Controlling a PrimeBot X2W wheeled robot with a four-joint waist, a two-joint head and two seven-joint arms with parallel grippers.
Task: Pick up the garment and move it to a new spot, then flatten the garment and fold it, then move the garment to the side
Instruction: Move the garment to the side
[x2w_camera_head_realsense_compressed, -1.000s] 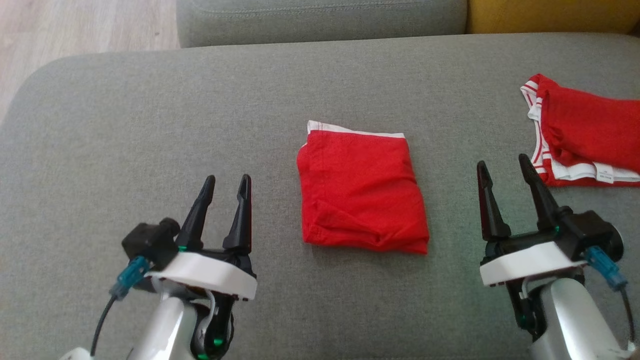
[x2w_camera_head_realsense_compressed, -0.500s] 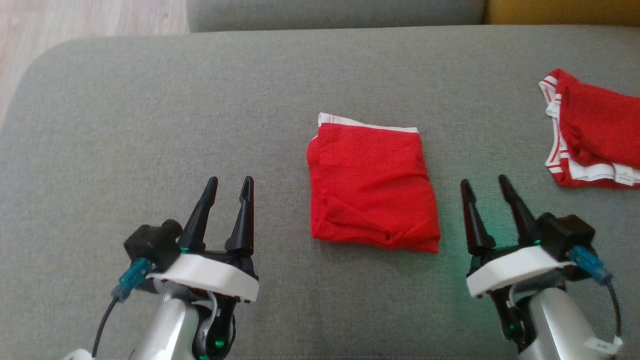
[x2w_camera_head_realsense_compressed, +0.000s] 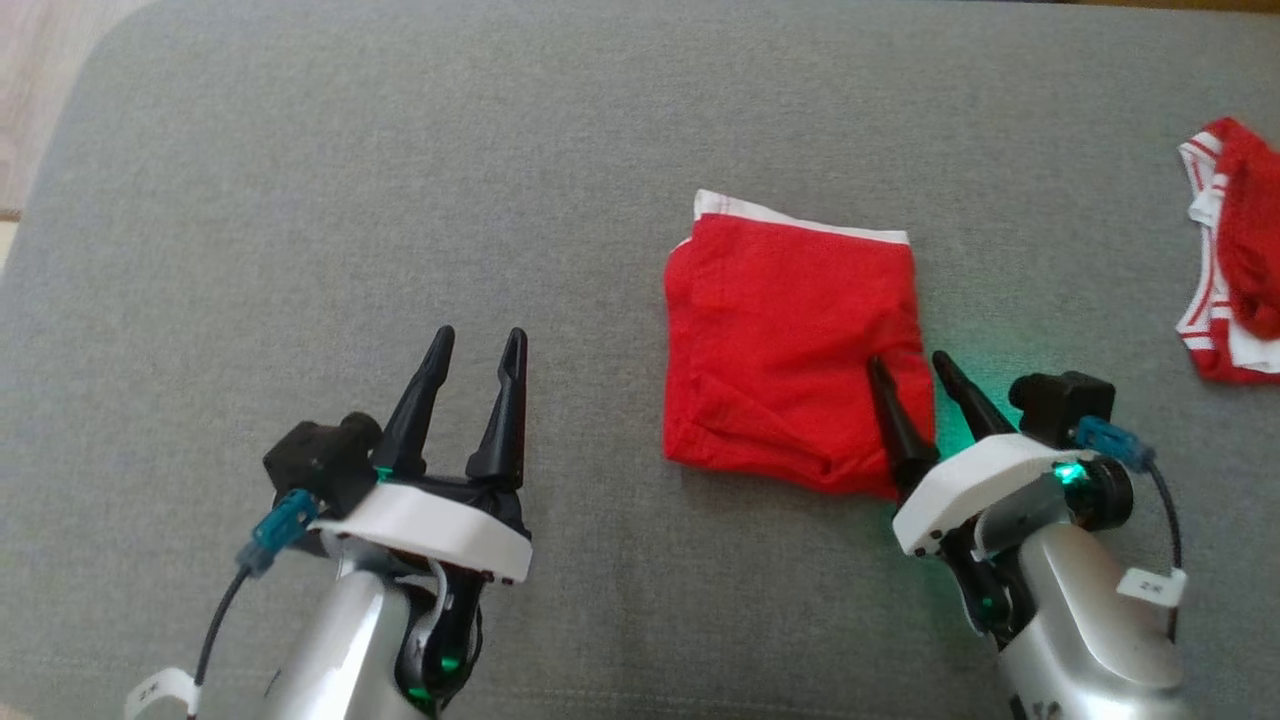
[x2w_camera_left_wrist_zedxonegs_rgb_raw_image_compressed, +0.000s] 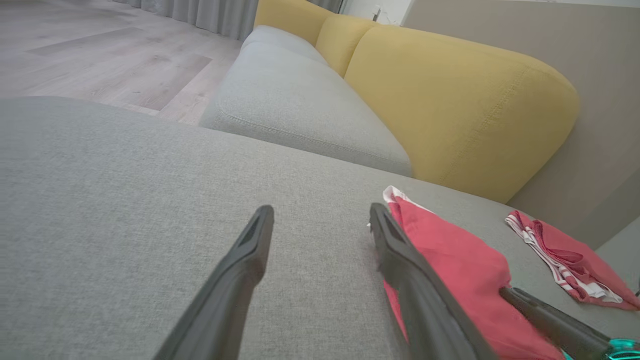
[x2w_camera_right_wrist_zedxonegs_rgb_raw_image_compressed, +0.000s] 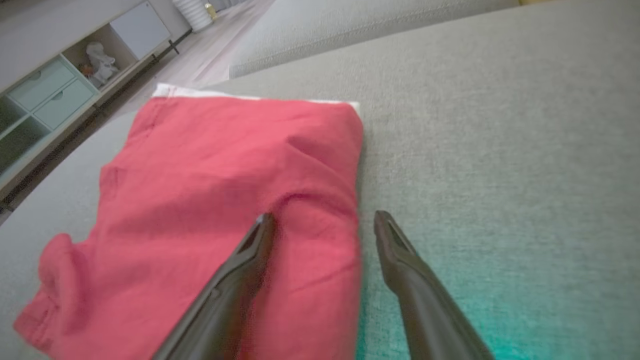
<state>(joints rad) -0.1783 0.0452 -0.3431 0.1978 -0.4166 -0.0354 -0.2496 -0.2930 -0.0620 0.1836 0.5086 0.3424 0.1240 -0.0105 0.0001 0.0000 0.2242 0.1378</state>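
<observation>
Red folded cloth garment (x2w_camera_head_realsense_compressed: 790, 350) is seemingly awaiting its sideways move; right gripper (x2w_camera_head_realsense_compressed: 906, 360), jaws released, is straddling its edge, needing closure.

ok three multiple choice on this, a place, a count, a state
1. The right claw is: A astride the right edge of the folded garment; B beside the left claw; C off the cushion.
2. Red garments on the cushion: A one; B two; C three.
3. The left claw is: A open, empty; B shut on cloth; C shut, empty.
1 A, one finger over cloth, one over cushion. 2 B, a striped garment lies farther right. 3 A, fingers apart, nothing between.
</observation>
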